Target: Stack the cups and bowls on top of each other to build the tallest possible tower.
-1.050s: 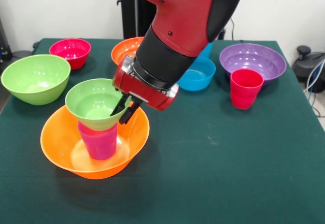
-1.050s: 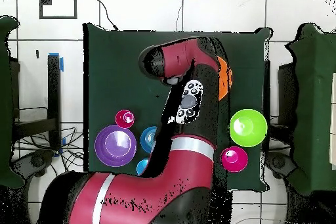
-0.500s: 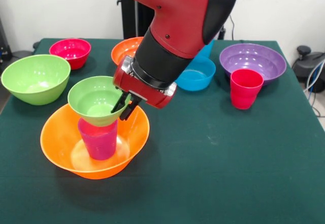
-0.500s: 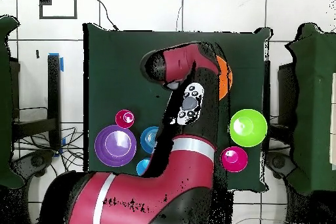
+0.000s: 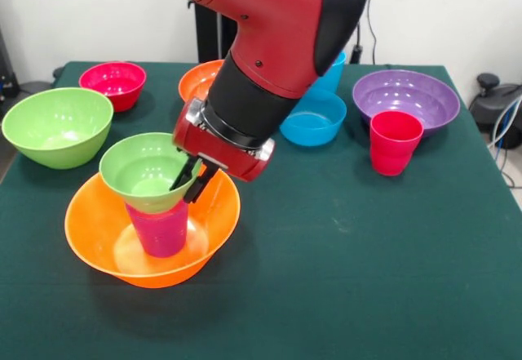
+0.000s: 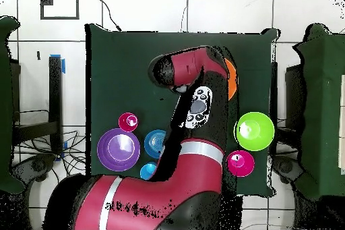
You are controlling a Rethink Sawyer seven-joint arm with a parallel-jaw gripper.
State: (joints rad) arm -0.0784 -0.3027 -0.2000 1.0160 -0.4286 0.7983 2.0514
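You have the gripper (image 5: 190, 182) closed on the near-right rim of the small lime green bowl (image 5: 143, 170), one of its jaws inside the rim and one outside, so the jaws are narrow and pinching the bowl wall. That bowl is held tilted over the mouth of the purple-magenta cup (image 5: 159, 228), which stands upright inside the large orange bowl (image 5: 98, 237) at the front left of the green surface (image 5: 367, 278); that cup and the orange bowl make the tower so far. To its left you can see the large lime green bowl (image 5: 55, 125), and behind that the small pink-red bowl (image 5: 114, 82). A red-orange bowl (image 5: 198, 80) shows partly behind the arm (image 5: 277, 42). On the right, the small blue bowl (image 5: 314, 119) sits with the sky blue cup (image 5: 333, 74) just behind it, and the large purple bowl (image 5: 405, 99) has the red-pink cup (image 5: 395, 142) standing just in front of it. In the overhead view the arm covers the tower, leaving only a sliver of the orange bowl's rim showing.
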